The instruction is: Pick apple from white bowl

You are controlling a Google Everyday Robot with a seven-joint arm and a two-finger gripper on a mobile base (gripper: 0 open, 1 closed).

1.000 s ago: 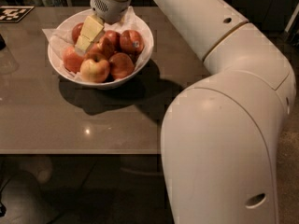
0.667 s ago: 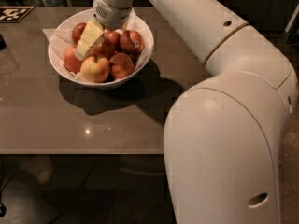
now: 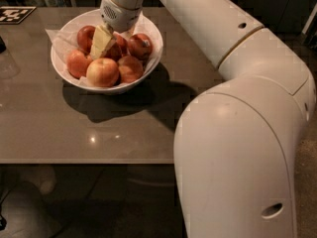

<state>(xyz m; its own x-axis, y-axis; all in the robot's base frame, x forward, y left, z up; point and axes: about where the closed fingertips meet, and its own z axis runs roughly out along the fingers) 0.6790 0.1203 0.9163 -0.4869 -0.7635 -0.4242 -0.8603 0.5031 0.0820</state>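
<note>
The white bowl stands on the far left part of the table, lined with white paper and holding several orange-red apples. My gripper hangs from the arm coming in from the right and reaches down into the middle of the bowl. Its cream tip sits among the apples, between the far-left apple and a central apple that it partly hides. A paler, yellow-streaked apple lies at the bowl's front, just below the tip. I cannot tell whether the gripper touches any apple.
The brown table runs to a front edge low in the view. My big white arm fills the right side. A black-and-white marker tag lies at the far left corner. The bowl's shadow falls to its front right.
The gripper has sunk a little lower into the bowl and shifted slightly right. The arm's elbow has barely moved. Some apples have moved slightly.
</note>
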